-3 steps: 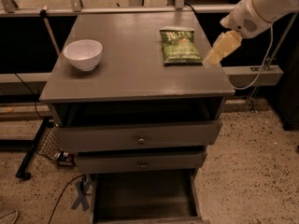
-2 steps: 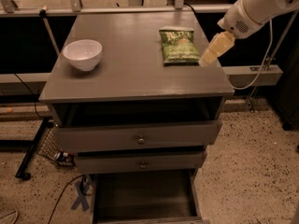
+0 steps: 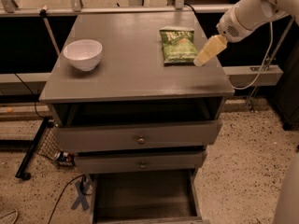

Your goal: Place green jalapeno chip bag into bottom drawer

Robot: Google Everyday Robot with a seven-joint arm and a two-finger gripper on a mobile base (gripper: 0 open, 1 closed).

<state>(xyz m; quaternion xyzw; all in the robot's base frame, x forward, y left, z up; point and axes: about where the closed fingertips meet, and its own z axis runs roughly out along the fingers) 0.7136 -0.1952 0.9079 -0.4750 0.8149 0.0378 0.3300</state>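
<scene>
The green jalapeno chip bag (image 3: 178,45) lies flat on the grey cabinet top (image 3: 131,73), toward its back right, pale lettering at its far end. My gripper (image 3: 203,55) hangs from the white arm at the upper right. Its cream fingers point down-left, just right of the bag's lower right corner, well above the top. The bottom drawer (image 3: 142,197) is pulled out at the foot of the cabinet and shows a plain dark grey inside. Two knobbed drawers sit above it.
A white bowl (image 3: 83,54) stands on the left of the cabinet top. A rail and glass panel run along the back. A cable (image 3: 261,55) hangs at the right. A black wire rack and cables lie on the speckled floor at the left.
My gripper has moved left and slightly down, closer to the bag's right edge. The bag, bowl and drawers have not moved.
</scene>
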